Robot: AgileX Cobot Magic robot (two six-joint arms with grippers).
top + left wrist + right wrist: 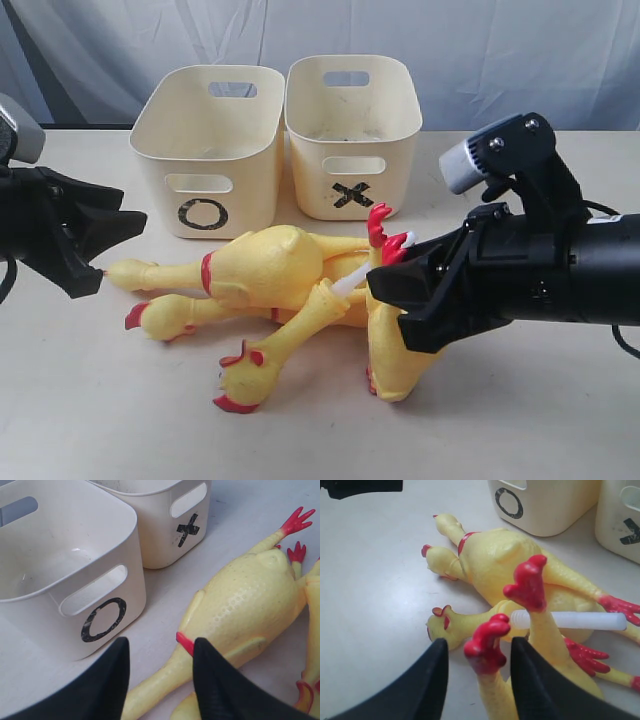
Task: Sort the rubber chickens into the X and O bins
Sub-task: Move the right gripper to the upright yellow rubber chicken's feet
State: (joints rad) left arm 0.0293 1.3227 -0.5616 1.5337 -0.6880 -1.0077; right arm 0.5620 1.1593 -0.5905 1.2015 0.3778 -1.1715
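Observation:
Several yellow rubber chickens lie heaped in front of the bins; the top one point(275, 265) point(250, 595) point(495, 555) lies with its neck toward my left gripper. The O bin point(255, 190) point(60, 630) stands left of the X bin point(310, 170) point(155, 540); nothing shows inside either. My left gripper point(95, 268) point(160, 655) is open, with nothing between its fingertips. My right gripper point(385, 285) point(479, 650) is open around a raised red-footed leg point(487, 645) of the rightmost chicken point(395, 350). The leg lies against one finger and a gap shows at the other.
A white ribbed tube point(350, 283) point(570, 621) sticks out among the chickens' legs. One chicken's head point(240, 385) points toward the table's front. A pale curtain hangs behind the bins, which stand close side by side.

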